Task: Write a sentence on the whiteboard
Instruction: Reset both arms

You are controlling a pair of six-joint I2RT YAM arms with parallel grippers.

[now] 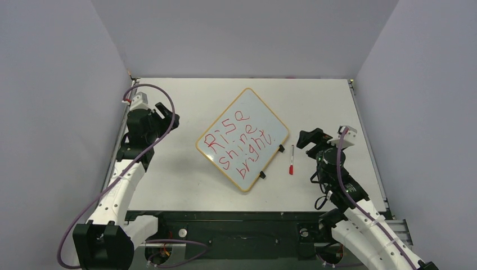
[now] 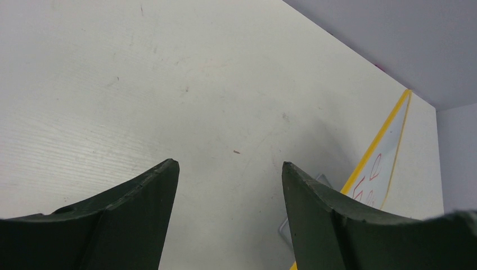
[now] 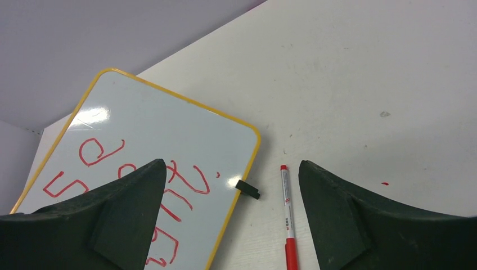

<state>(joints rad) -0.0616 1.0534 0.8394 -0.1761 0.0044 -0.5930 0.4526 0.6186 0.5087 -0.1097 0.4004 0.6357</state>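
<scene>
The whiteboard (image 1: pixel 253 109) lies tilted like a diamond in the middle of the table, with a yellow frame and "Rise shine bright." on it in red. Two black clips (image 1: pixel 281 148) sit on its right-hand edge. A red marker (image 1: pixel 291 160) lies on the table just right of that edge, capped end nearest my right arm. My right gripper (image 1: pixel 306 138) hovers open over the marker (image 3: pixel 287 214) and a clip (image 3: pixel 248 189), holding nothing. My left gripper (image 1: pixel 169 116) is open over bare table left of the board, whose corner (image 2: pixel 387 147) shows at the right.
Grey walls close in the table (image 1: pixel 185 185) at the back and on both sides. A metal rail runs along its right edge (image 1: pixel 371 163). A small red ink spot (image 3: pixel 385 183) marks the table right of the marker. Purple cables loop along both arms.
</scene>
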